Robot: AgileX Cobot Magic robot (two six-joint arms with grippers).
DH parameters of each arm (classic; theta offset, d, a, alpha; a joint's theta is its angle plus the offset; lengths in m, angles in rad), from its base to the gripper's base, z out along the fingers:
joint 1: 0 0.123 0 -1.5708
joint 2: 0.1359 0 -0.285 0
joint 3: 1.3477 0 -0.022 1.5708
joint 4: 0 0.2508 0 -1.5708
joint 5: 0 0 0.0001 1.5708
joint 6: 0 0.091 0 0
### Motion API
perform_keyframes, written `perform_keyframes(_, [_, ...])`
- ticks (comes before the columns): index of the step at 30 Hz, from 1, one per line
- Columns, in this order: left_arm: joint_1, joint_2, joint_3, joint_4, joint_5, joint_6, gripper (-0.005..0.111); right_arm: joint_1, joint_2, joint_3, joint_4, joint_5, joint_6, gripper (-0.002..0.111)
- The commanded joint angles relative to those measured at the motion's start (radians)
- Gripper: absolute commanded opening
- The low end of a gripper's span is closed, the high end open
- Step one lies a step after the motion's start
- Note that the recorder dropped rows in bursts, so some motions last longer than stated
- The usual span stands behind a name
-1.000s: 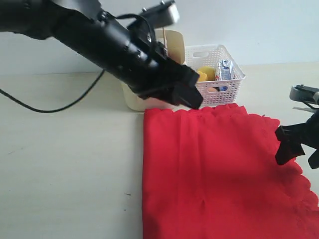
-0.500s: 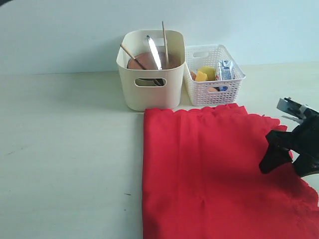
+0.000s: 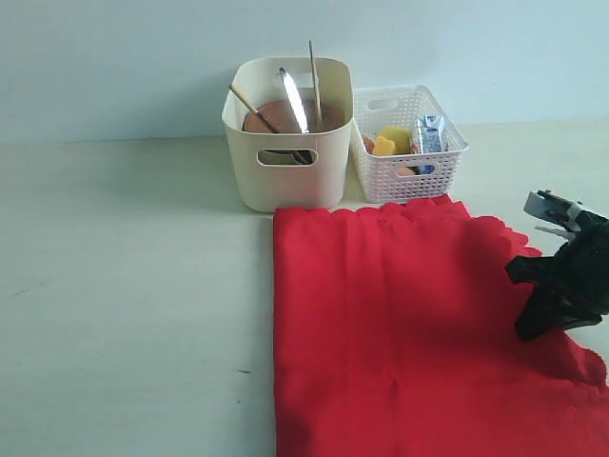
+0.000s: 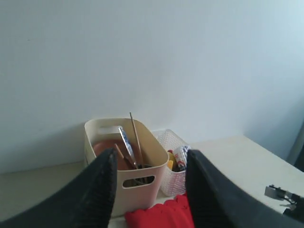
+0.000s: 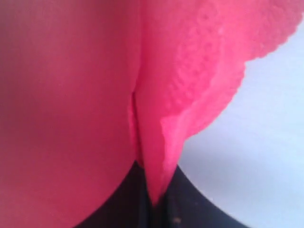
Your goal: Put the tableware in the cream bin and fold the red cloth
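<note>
Lying spread on the near right of the table (image 3: pixel 124 286), the red cloth (image 3: pixel 400 324) reaches the foot of the cream bin (image 3: pixel 285 181), far centre. The bin holds the plate (image 3: pixel 281 116), knife (image 3: pixel 293 100) and chopsticks (image 3: pixel 314 67). The right gripper (image 3: pixel 531 328) is clenched on the cloth's right edge. The left gripper (image 4: pixel 149 159) is released and empty.

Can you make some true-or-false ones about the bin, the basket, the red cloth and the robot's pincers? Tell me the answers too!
1. A knife stands in the cream bin. True.
2. The right pincer is open above the red cloth. False: it is shut on the cloth's edge.
3. The white basket is empty. False: it holds a carton and yellow food.
4. The left pincer is open and holds nothing. True.
</note>
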Motion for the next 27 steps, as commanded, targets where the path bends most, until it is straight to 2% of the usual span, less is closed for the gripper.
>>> perform_keyframes(1, [0.002,-0.011,0.071,-0.004,-0.032,-0.003,0.045,-0.010,-0.071,0.000,-0.185,-0.077,0.141,0.000])
perform_keyframes(4, [0.002,-0.014,0.090,-0.002,-0.017,-0.003,0.045,-0.032,-0.112,0.000,-0.357,-0.083,0.278,0.000])
perform_keyframes(6, [0.002,-0.017,0.095,0.000,-0.012,-0.001,0.045,-0.058,-0.132,0.000,-0.408,-0.083,0.328,0.000])
perform_keyframes(14, [0.002,-0.057,0.094,0.002,0.015,0.001,0.045,-0.200,-0.154,0.002,-0.415,-0.083,0.334,0.000])
perform_keyframes(22, [0.002,-0.069,0.094,0.002,0.013,-0.001,0.045,-0.413,-0.154,0.002,-0.417,-0.111,0.361,0.000])
perform_keyframes(27, [0.002,-0.069,0.094,0.002,0.013,-0.001,0.045,-0.481,-0.152,-0.020,-0.417,-0.161,0.379,0.000])
